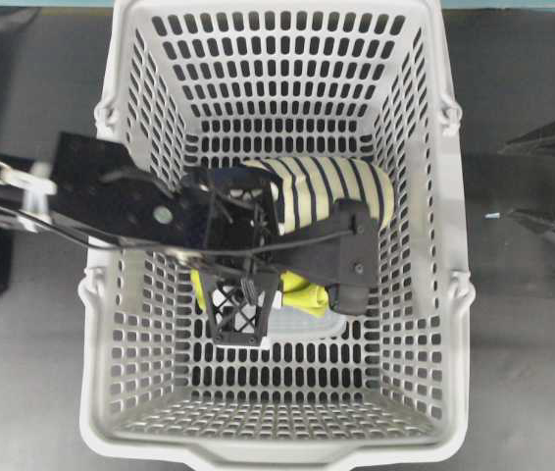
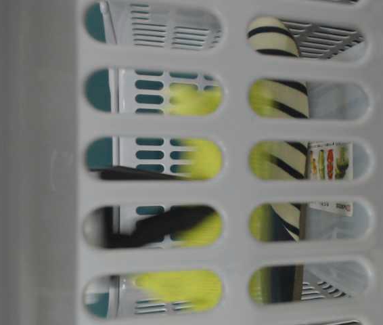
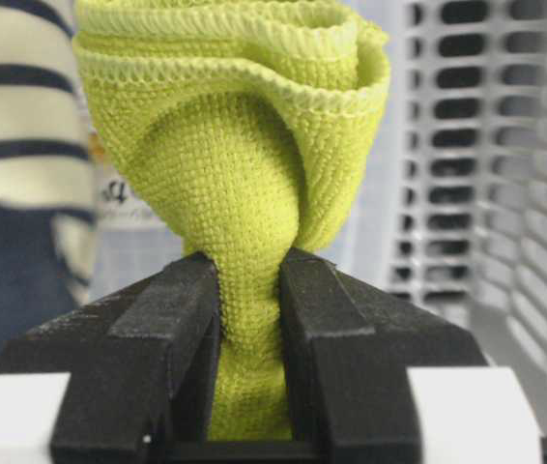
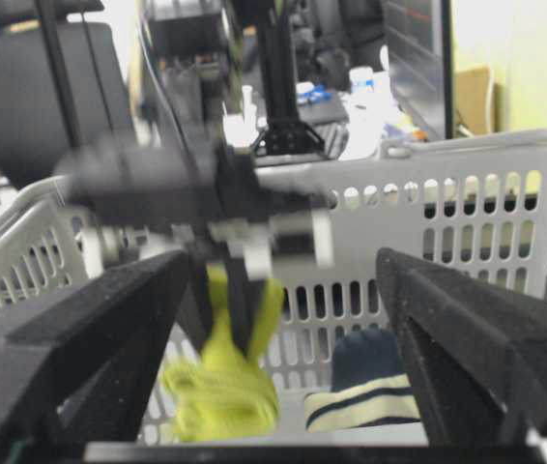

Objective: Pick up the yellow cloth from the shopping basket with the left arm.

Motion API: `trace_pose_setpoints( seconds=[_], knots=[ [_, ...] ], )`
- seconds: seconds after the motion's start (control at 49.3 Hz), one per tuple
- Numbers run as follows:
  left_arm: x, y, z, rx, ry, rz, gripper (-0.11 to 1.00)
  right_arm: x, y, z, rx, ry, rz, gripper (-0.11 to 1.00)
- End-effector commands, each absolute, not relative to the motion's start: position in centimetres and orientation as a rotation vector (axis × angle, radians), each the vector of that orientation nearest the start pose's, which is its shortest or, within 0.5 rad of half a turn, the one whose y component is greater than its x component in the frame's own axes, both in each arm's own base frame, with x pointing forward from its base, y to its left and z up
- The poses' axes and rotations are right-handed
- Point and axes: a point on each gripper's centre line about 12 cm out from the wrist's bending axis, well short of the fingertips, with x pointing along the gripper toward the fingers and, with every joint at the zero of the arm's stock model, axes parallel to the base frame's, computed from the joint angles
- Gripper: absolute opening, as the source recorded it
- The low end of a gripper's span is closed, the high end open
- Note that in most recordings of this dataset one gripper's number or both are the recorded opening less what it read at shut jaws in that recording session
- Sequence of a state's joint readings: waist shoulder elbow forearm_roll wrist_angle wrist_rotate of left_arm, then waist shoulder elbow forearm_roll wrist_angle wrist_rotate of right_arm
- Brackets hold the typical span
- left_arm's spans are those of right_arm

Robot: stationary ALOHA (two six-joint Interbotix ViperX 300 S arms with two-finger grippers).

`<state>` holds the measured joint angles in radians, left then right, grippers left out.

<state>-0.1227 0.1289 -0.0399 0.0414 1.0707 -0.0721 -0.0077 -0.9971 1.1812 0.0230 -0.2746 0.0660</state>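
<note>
Left gripper (image 3: pixel 247 319): fingers (image 3: pixel 172 329) pinched narrow on a gathered fold of the cloth (image 3: pixel 235 145), which bunches beyond the tips.
Cloth place: inside the basket (image 1: pixel 425 118), hanging from the grip, at 6 o'clock of the slipper (image 1: pixel 327 191).
Lift, as I judge it: raise straight up, slowly, with the pinch kept tight, so the loose end clears the slipper and the rim.
Right gripper (image 4: pixel 283 387): fingers wide apart, empty, outside the basket wall.
</note>
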Motion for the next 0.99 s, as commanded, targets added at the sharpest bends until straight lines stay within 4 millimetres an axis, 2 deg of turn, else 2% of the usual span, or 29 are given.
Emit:
trace_pose_setpoints(
  seconds=[0.0, 0.162, 0.304, 0.527, 0.973],
  knots=[
    [43.7, -5.2, 34.8, 0.041, 1.070, -0.048, 0.16, 19.4, -0.3, 29.8, 0.091, -0.099, -0.012, 0.75],
    [43.2, -5.1, 42.2, 0.026, 0.989, -0.047, 0.16, 19.4, -0.3, 29.8, 0.092, -0.097, -0.012, 0.75],
    [43.0, -4.9, 44.8, 0.021, 0.997, -0.040, 0.16, 19.4, -0.3, 29.7, 0.092, -0.094, -0.012, 0.75],
    [43.2, -4.6, 44.4, 0.023, 1.090, -0.026, 0.16, 19.4, -0.3, 29.6, 0.092, -0.094, -0.012, 0.76],
    [43.2, -4.5, 44.2, 0.024, 1.102, -0.025, 0.16, 19.3, -0.3, 29.7, 0.092, -0.099, -0.012, 0.75]
  ],
)
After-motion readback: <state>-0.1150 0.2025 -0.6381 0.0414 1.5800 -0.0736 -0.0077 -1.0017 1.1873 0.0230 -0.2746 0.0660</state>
